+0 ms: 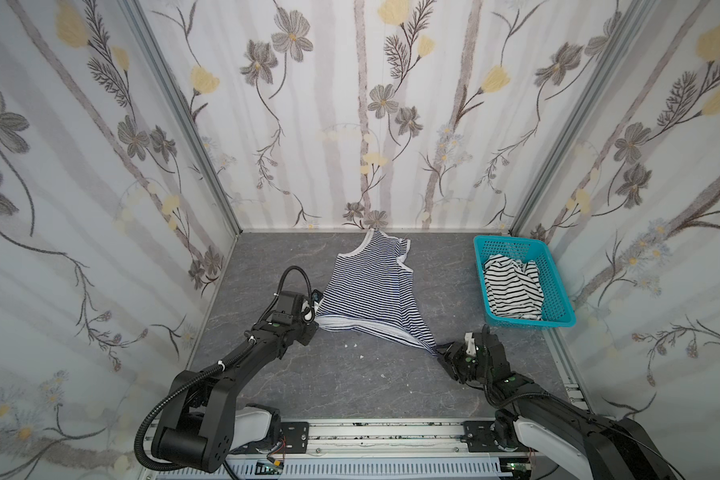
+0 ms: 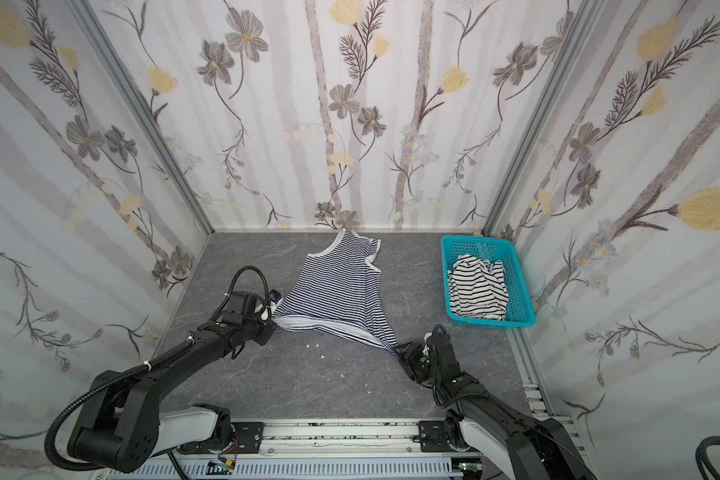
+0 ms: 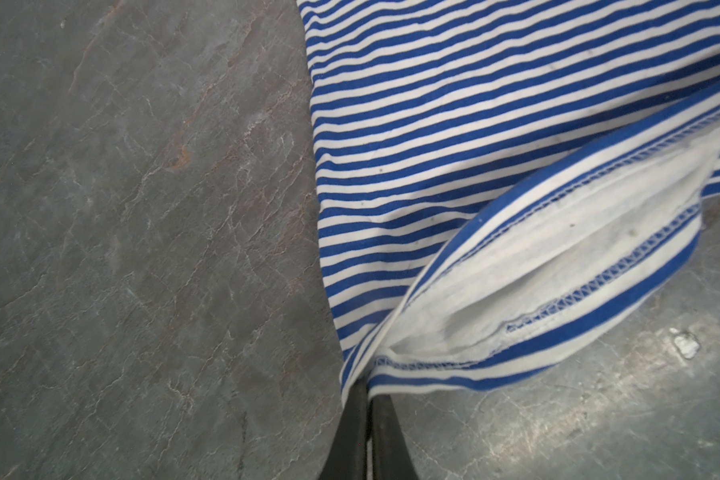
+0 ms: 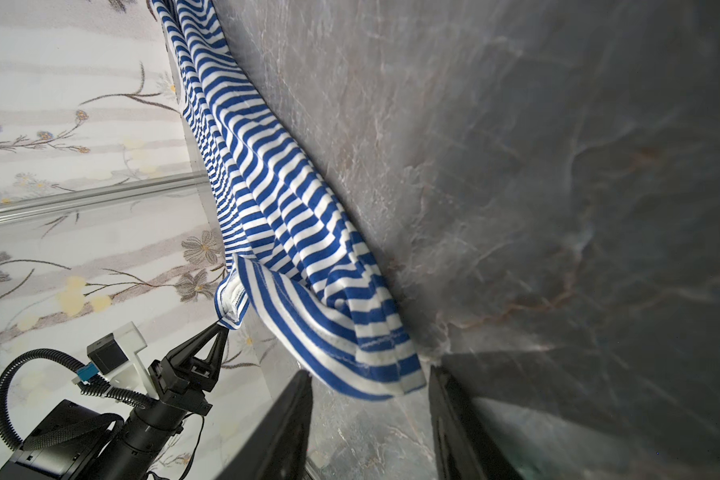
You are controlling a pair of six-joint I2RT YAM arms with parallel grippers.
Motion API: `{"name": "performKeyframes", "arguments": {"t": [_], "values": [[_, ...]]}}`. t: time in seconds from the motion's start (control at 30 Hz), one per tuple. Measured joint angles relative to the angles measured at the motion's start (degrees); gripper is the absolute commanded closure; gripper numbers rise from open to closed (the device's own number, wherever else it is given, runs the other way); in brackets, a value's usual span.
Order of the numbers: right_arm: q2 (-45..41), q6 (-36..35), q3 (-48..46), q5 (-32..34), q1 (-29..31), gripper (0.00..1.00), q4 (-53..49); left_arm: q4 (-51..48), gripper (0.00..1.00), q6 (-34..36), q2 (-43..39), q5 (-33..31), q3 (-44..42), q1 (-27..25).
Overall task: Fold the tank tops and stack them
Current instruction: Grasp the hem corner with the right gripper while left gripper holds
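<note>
The fine-striped tank top (image 1: 371, 286) is spread mid-table, one strap reaching the back wall (image 1: 350, 124). Its left hem corner is pinched by the clenched left gripper (image 3: 368, 392). The right hem corner is straddled by the right gripper (image 4: 370, 370), jaws apart. The wide-striped tank top (image 1: 512, 291) is bunched in the turquoise basket (image 1: 528, 323) at far right. Bare table (image 1: 350, 386) is left in front.
</note>
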Motion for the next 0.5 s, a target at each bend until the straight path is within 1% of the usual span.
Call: {"name": "performKeyframes", "arguments": {"t": [0.27, 0.5], "values": [[-1.6, 0.2, -0.3, -0.2, -1.7, 0.59, 0.3, 0.0, 1.00, -0.1, 0.0, 0.0, 0.1, 0.0], [-0.9, 0.2, -0.6, -0.2, -3.3, 0.61, 0.8, 0.0, 1.00, -1.0, 0.1, 0.2, 0.1, 0.0]]}}
